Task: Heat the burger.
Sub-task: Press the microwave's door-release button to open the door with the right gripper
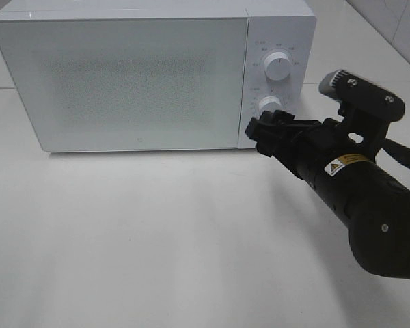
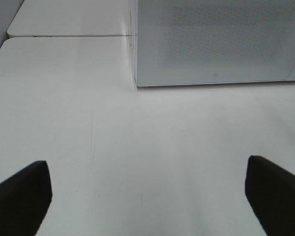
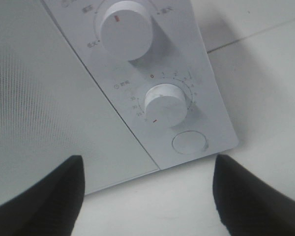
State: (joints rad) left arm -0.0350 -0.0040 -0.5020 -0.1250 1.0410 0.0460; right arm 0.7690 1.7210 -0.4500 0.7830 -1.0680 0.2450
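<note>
Left gripper: low over the table, fingers wide apart, nothing between them.
Right gripper: fingers apart too, empty. It sits just in front of the microwave's control panel, near the lower knob; can't tell if it touches.
Right arm: 1 yellow warning sticker, text too small to read.
Count: 1 microwave; 1 door, shut, frosted; 2 knobs, upper knob and lower knob; 1 round button below them.
Room: bare white tabletop along the whole microwave front and beside the end away from the panel. A table seam runs behind.
Writing: "0" legible on the lower knob's scale. Other digits and the Chinese labels are too small; the tiny mark at the door's bottom edge is unreadable.
Burger: not in any view, can't tell where it is.
</note>
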